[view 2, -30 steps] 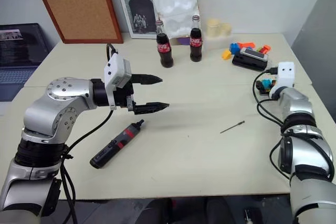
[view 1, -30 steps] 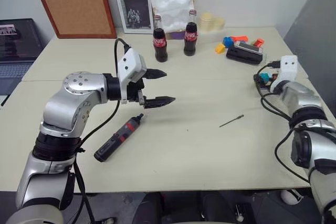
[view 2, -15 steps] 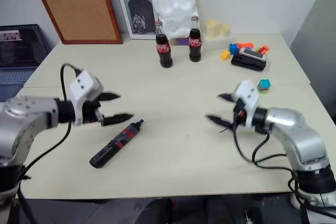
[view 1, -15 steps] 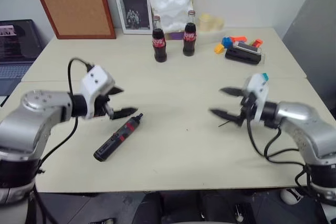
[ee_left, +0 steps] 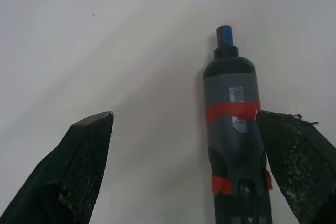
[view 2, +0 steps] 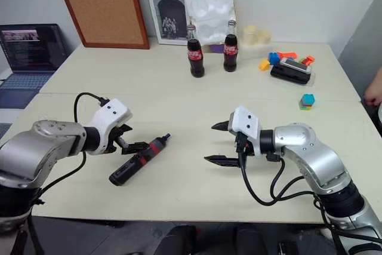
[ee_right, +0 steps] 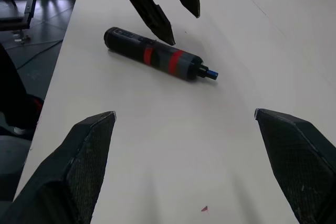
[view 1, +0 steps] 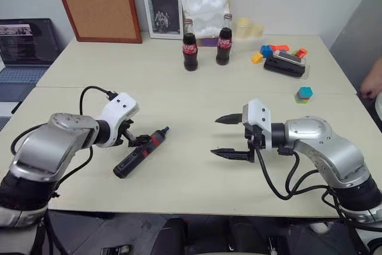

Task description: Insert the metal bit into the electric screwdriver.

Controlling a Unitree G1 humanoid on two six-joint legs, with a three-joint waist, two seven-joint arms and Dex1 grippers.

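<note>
Table, cream top, carried everything. Landmark throughout: the electric screwdriver, which lay flat on the near left part of the table, narrow tip angled up toward the far wall and slightly right, butt end toward the near edge.

Corkboard leaned on the wall well beyond the screwdriver, poster and a white moulded sheet beside it. Laptop sat far to the left of the screwdriver, off the table's corner.

Left gripper sat just at the screwdriver's left side, low over the table. Fingers spread wide, holding nothing; in the left wrist view the screwdriver's body ran up between the two fingers, hard against the one finger and well clear of the other. Contact could not be told.

Right gripper hung well to the right of the screwdriver, pointing back toward it, fingers apart at full spread and empty.

Two cola bottles stood upright well beyond the screwdriver. Black case and coloured blocks lay far beyond and right; a small stacked block nearer, still far right.

The metal bit could not be made out anywhere on the table; position not told
</note>
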